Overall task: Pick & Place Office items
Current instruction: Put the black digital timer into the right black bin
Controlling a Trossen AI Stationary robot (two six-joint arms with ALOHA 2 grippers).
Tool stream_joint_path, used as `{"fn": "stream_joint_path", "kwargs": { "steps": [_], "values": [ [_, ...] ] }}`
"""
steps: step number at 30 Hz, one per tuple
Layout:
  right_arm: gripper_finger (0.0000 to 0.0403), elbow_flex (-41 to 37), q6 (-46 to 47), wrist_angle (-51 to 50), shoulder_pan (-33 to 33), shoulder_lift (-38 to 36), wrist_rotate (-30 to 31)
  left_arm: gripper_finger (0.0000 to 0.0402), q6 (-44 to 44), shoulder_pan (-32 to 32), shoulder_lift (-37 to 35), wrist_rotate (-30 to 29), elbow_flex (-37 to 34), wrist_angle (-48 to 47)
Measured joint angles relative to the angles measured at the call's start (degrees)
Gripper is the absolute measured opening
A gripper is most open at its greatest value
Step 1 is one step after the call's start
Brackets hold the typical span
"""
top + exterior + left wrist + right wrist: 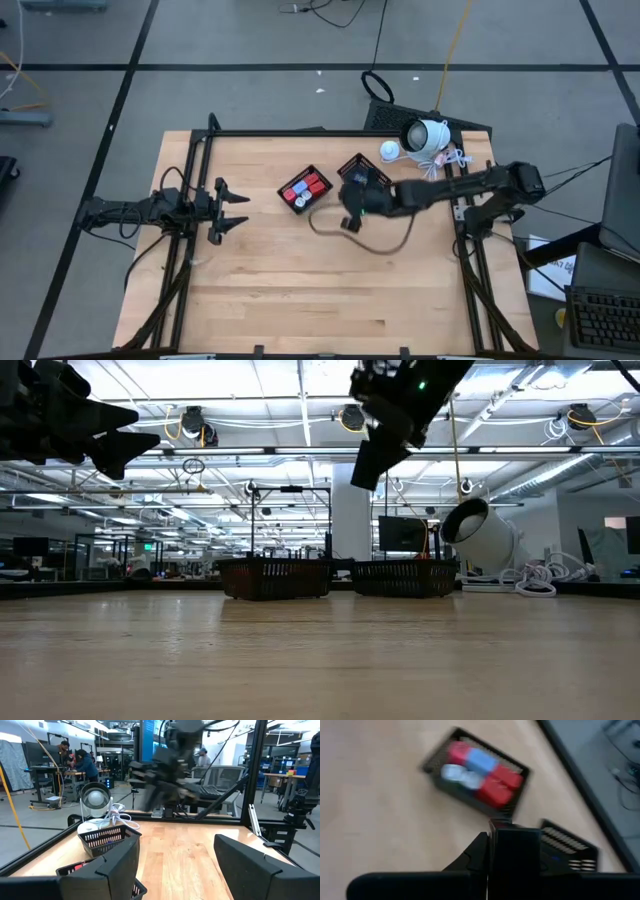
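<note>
Right claw (pixel 349 222) pinched shut on a small dark object, raised beside 2 mesh baskets (pixel 305 189); left claw (pixel 236 210) spread wide, empty, over the tabletop (pixel 300 290).

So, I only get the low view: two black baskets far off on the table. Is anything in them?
Observer: Yes. The basket nearer the left arm holds red blocks, a pale blue block and a white bit.
Operator: And the other one?
Observer: The other basket is partly hidden by the right arm; I cannot tell its contents.
Operator: Where are the claws?
Observer: The right gripper hangs shut beside that basket; the left gripper is open near the table's left edge.
</note>
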Motion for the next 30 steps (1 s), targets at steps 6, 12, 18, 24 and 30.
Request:
{"fn": "stream_joint_path", "kwargs": {
  "steps": [6,12,18,24,30],
  "values": [
    [0.0043,0.00,-0.79,-1.19,-9.74,0.02,-1.51,0.0264,0.00,0.00,0.01,0.00,0.00,-0.02],
    [0.0042,-3.73,-1.11,3.34,-15.94,0.37,-5.70,0.0278,0.00,0.00,0.02,0.00,0.00,0.01],
    [0.0042,-12.98,-1.69,16.35,-20.09,0.39,-9.50,0.0284,0.00,0.01,0.01,0.00,0.00,0.00],
    [0.0049,-18.62,-1.70,24.15,-21.60,0.39,-9.49,0.0273,0.00,0.01,0.01,0.01,0.00,0.02],
    [0.0052,-20.81,-1.70,25.05,-22.22,0.39,-9.53,0.0261,0.00,0.01,0.01,0.00,0.00,0.02]
  ]
}}
